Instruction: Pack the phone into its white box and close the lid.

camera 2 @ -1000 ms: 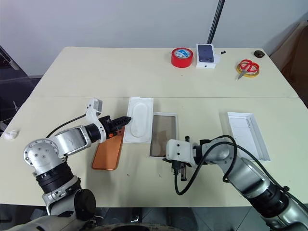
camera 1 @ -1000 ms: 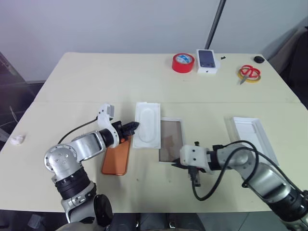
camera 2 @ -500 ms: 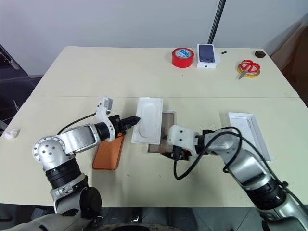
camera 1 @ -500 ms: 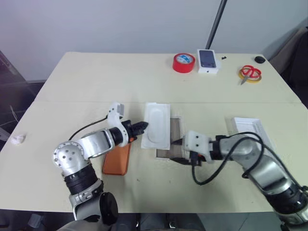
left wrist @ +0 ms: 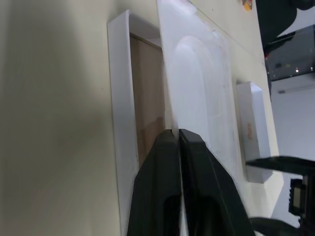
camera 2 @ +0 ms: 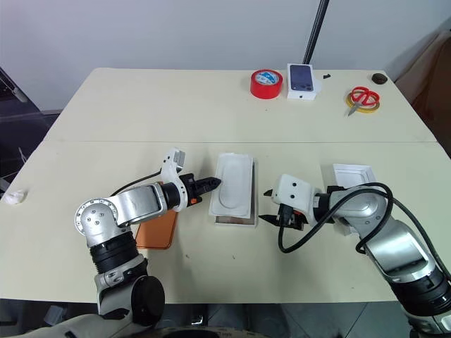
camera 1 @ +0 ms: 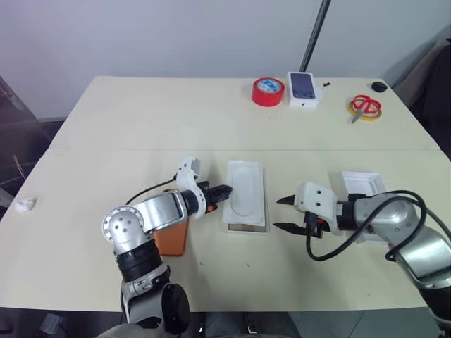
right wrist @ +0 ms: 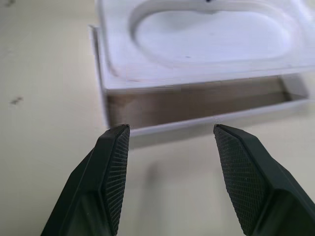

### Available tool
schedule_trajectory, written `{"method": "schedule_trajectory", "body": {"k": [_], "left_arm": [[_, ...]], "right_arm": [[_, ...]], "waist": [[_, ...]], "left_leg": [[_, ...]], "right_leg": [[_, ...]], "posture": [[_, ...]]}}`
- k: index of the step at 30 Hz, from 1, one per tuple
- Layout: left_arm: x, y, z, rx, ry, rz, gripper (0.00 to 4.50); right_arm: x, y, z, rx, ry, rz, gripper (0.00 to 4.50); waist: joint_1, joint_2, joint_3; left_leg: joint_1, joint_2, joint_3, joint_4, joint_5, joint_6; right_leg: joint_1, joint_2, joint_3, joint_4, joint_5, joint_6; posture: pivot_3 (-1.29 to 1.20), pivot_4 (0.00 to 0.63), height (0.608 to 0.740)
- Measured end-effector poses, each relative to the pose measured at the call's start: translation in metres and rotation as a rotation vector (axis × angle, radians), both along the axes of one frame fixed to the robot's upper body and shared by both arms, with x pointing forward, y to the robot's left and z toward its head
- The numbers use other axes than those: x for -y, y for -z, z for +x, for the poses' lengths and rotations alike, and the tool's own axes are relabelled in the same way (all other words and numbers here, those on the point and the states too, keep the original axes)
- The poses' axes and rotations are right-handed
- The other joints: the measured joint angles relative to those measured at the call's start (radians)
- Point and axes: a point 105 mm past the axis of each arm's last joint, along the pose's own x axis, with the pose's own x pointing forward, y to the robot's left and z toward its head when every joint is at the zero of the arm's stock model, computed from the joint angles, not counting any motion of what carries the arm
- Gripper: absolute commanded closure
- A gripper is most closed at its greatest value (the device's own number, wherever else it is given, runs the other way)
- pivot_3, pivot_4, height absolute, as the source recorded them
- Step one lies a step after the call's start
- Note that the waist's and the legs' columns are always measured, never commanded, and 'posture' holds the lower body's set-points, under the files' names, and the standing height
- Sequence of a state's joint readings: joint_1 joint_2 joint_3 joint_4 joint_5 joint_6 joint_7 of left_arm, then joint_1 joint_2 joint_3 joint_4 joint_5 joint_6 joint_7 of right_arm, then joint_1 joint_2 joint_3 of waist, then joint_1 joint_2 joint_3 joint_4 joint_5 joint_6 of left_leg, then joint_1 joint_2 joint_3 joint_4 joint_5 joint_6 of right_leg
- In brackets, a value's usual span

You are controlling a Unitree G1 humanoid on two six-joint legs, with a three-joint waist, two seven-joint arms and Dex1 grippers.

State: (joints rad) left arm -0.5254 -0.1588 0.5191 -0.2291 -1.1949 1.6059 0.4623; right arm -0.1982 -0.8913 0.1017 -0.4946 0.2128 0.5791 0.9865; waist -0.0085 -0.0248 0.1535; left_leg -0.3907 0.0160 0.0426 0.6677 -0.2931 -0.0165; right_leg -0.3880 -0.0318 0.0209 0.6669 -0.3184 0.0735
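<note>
White box (camera 1: pixel 245 227) mid-table, flat insert (camera 1: pixel 246 189) lying on top of it; nothing packed yet.

Insert (white, oval recess) covers most of the box, whose brown floor shows along one side in the left wrist view and at the near end in the right wrist view. Phone (camera 1: pixel 171 239) lies on the table left of the box, partly under the left arm. Lid (camera 1: pixel 361 187) sits to the right, behind the right arm. Left gripper (camera 1: pixel 225 189) at the insert's left edge, fingers nearly together; whether they pinch it, cannot tell. Right gripper (camera 1: pixel 283 213) just right of the box, jaws wide apart, holding nothing.
</note>
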Motion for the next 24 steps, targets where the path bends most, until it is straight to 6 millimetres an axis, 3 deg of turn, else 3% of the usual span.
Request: {"method": "schedule_trajectory", "body": {"k": [4, 7, 11, 16, 18, 20, 24], "left_arm": [[-0.001, 0.0, 0.0, 0.009, 0.009, 0.019, 1.13], [-0.01, -0.001, -0.001, 0.027, 0.016, 0.036, 1.08], [-0.038, 0.002, -0.005, 0.049, 0.006, 0.09, 1.08], [-0.076, -0.014, -0.009, 0.184, 0.0, 0.224, 1.08], [-0.089, -0.023, -0.012, 0.313, 0.008, 0.352, 1.08], [-0.093, -0.029, -0.015, 0.428, 0.041, 0.422, 1.08], [-0.105, -0.021, -0.022, 0.55, 0.133, 0.528, 1.08]], "right_arm": [[0.005, -0.002, 0.007, 0.025, 0.022, -0.009, 1.63], [0.007, -0.005, 0.013, 0.041, 0.036, -0.006, 2.51], [0.002, -0.016, 0.022, 0.093, 0.039, 0.018, 4.46], [-0.017, -0.027, 0.037, 0.156, 0.045, 0.081, 4.46], [-0.036, -0.026, 0.043, 0.165, 0.04, 0.105, 4.46], [-0.048, -0.02, 0.049, 0.165, 0.055, 0.099, 4.46], [-0.066, -0.005, 0.061, 0.148, 0.102, 0.075, 4.46]], "waist": [[-0.002, 0.0, 0.0], [-0.004, 0.0, 0.0], [-0.005, 0.0, 0.0], [-0.005, 0.0, 0.0], [-0.008, 0.001, 0.0], [-0.007, 0.002, 0.001], [-0.006, 0.003, 0.001]], "left_leg": [[0.0, 0.0, 0.0, 0.0, 0.001, -0.002], [0.0, 0.0, 0.0, 0.0, 0.002, -0.004], [0.0, 0.001, 0.0, -0.001, 0.003, -0.006], [0.0, 0.0, 0.0, -0.001, 0.004, -0.007], [0.0, 0.0, 0.0, -0.002, 0.004, -0.008], [0.0, 0.0, 0.001, -0.003, 0.004, -0.008], [-0.001, 0.0, 0.001, -0.005, 0.004, -0.007]], "right_leg": [[0.0, 0.0, 0.0, 0.0, 0.0, 0.0], [0.0, 0.0, 0.0, 0.0, 0.0, 0.0], [-0.001, 0.001, 0.0, 0.0, 0.0, 0.0], [-0.001, 0.0, 0.0, 0.0, 0.0, -0.001], [-0.002, 0.0, 0.0, 0.0, 0.0, -0.001], [-0.002, -0.002, 0.0, -0.001, 0.0, -0.002], [-0.004, -0.004, 0.0, -0.002, -0.002, -0.007]], "posture": [[0.0, 0.15, 0.74], [0.0, 0.15, 0.74], [0.0, 0.15, 0.74], [0.0, 0.15, 0.74], [0.0, 0.15, 0.74], [0.0, 0.15, 0.74], [0.0, 0.15, 0.74]]}}
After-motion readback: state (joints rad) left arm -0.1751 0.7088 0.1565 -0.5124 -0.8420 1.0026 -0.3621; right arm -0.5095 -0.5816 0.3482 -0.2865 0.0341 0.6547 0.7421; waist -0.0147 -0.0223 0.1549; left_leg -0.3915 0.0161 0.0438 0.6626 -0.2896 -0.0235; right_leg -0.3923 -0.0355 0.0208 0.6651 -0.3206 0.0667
